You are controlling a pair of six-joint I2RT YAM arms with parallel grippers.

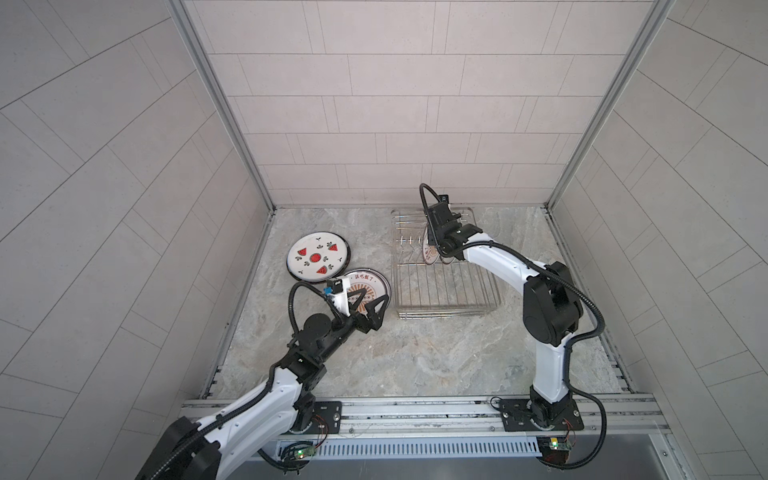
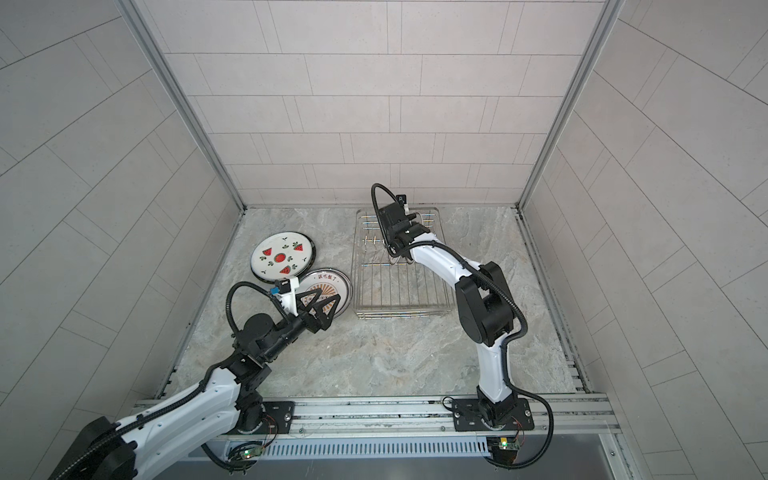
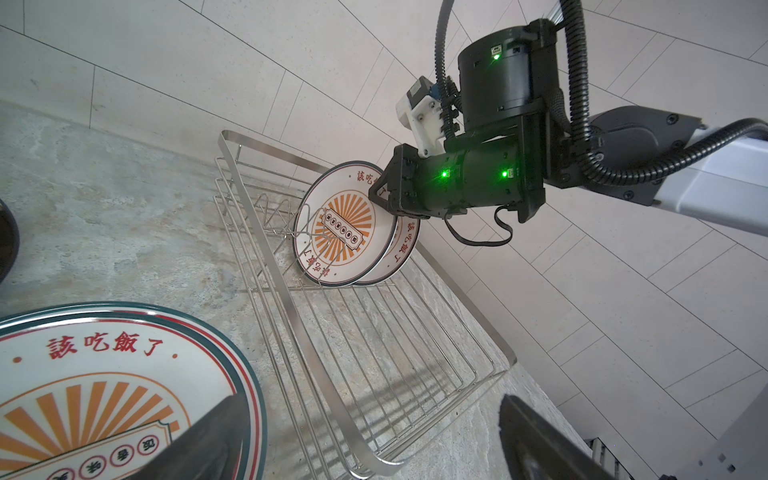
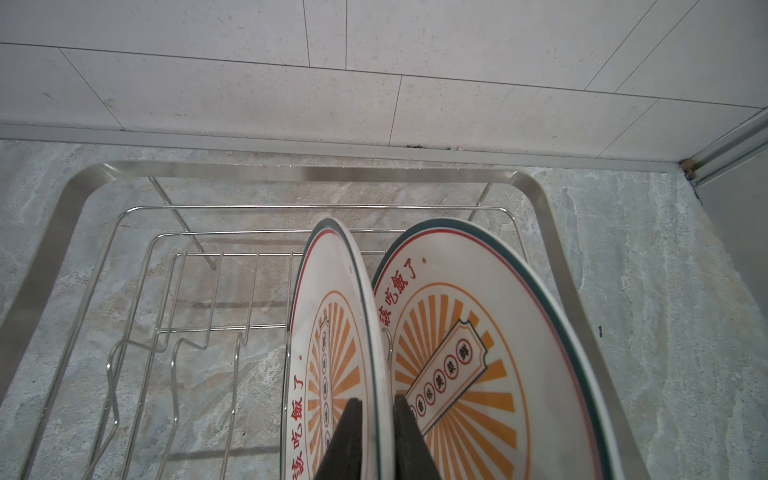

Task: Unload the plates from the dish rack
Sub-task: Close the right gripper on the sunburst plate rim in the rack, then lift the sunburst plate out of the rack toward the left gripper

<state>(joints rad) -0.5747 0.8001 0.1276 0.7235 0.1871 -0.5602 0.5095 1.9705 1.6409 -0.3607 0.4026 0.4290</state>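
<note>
Grey marbled surface (image 1: 415,353), centre right: a silver wire dish rack (image 1: 449,312) props 2 round orange-sunburst ceramic plates (image 4: 478,332) upright between prongs. For lifting, the right end effector (image 4: 378,401) pinches the rim of the plate nearer the empty prongs (image 4: 332,332). The left end effector (image 1: 374,299), spread wide, hovers over an unloaded flat sunburst plate (image 1: 374,284).

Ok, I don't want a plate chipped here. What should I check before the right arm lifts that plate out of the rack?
1. Fingers of the right gripper closed on the rim of the gripped plate: ok.
2. Is the second rack plate clear of it: cannot tell, they sit very close.
3. Nothing above the dish rack blocking a lift: ok.
4. Is the left gripper open, outside the rack, over the table sunburst plate: ok.
5. Bare table for setting down: ok.
</note>
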